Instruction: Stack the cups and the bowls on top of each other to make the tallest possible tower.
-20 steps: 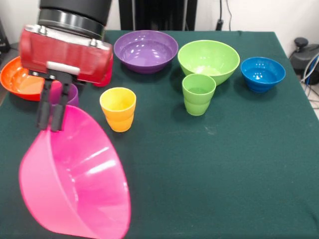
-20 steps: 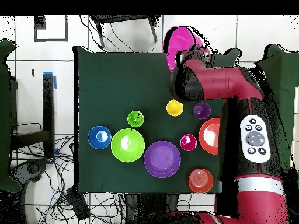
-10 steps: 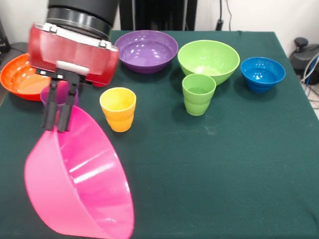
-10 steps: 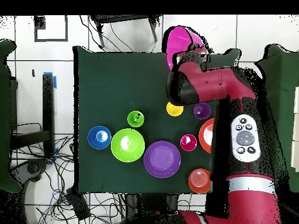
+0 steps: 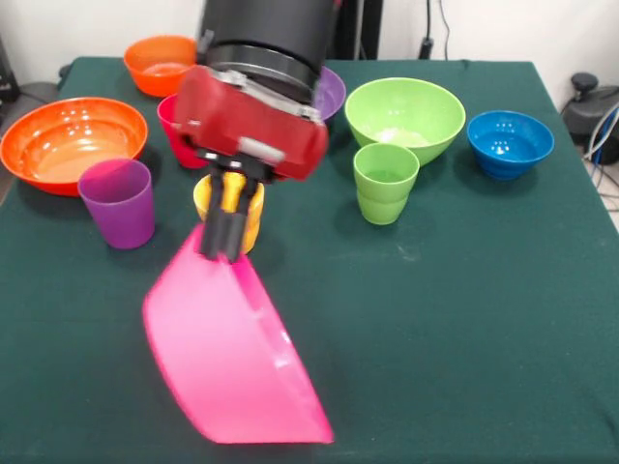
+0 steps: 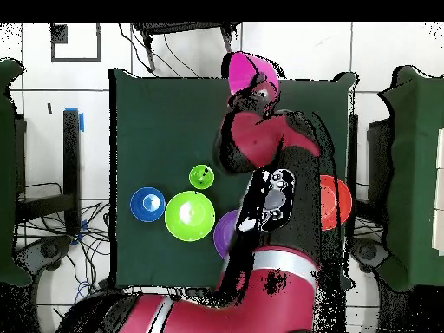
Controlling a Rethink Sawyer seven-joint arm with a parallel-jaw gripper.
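We see the large pink bowl tilted on edge above the desk's near left part, its rim pinched in the closed gripper. Just behind stands the yellow cup, then the empty green cup and purple cup. The green bowl, blue bowl and two orange bowls hold nothing.
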